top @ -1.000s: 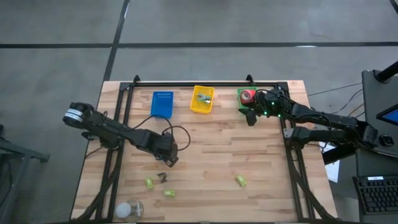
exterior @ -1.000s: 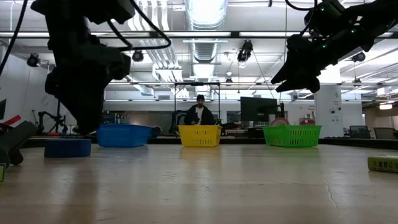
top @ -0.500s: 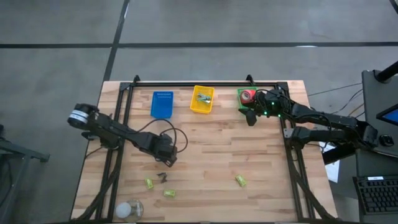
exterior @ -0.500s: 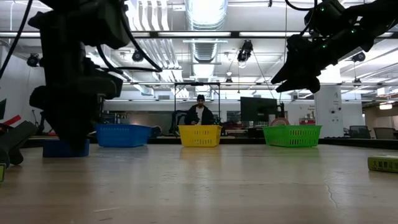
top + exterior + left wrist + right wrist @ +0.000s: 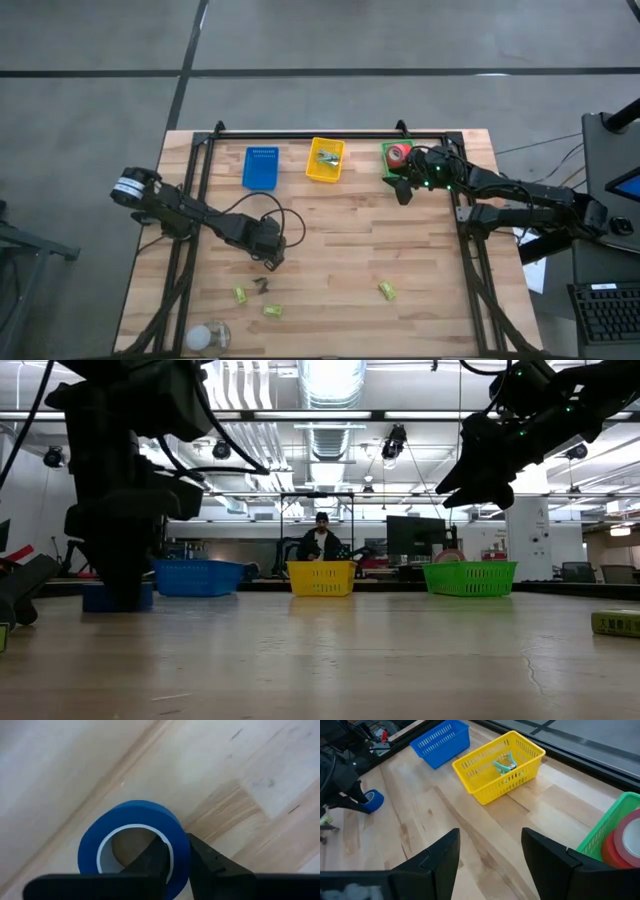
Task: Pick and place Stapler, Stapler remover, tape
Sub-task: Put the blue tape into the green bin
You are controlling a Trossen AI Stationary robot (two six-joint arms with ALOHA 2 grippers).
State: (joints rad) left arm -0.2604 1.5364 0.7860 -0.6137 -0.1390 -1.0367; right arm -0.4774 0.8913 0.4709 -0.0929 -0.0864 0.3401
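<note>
three baskets stand along the table's [image 5: 420,260] far edge: blue basket [image 5: 260,168], yellow basket [image 5: 325,160], green basket [image 5: 615,827] holding one red tape [image 5: 399,154]. no writing is readable. the left gripper [image 5: 177,857] is clamped on the blue tape [image 5: 132,847], one finger inside the ring, at table centre-left. the right gripper [image 5: 490,852] hangs spread apart beside the green basket.

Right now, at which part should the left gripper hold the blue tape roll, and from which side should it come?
The blue tape roll lies flat on the table with its open centre facing up. So the wall of the ring is probably the best part to grip, from above, one finger inside the hole and one outside. The left gripper already straddles the wall this way.
</note>
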